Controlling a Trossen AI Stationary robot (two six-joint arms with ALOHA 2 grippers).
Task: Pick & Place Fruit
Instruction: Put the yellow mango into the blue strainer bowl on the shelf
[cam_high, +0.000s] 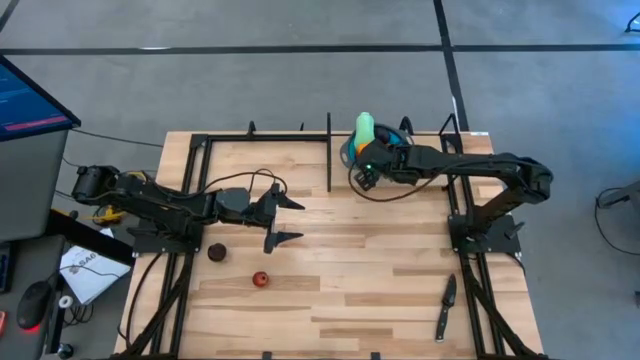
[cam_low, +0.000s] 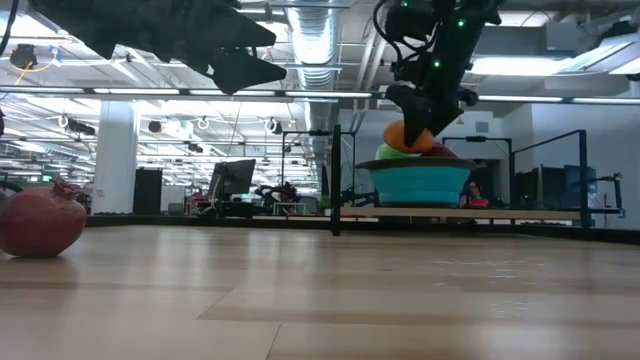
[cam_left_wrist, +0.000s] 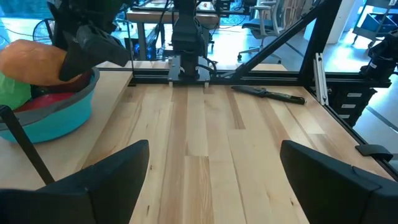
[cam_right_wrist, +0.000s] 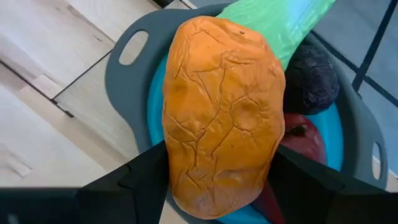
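Note:
A round blue bowl with a grey rim stands near the table's far edge and holds a pale green oblong piece, a dark purple one and a red one. My right gripper hangs over the bowl, shut on a wrinkled orange fruit. A maroon fruit and a small red one lie on the table's left part. My left gripper hovers open just right of them, above the boards, touching nothing. My right gripper pinches the orange fruit at one end, one finger on each of its long sides, coming from above and pointing down. The fruit hangs over the bowl's heap; whether it touches the pieces below, I cannot tell.
A black knife lies near the table's right near corner. A black frame stands along the far edge and sides. Bare boards stretch between the arms across the table's middle.

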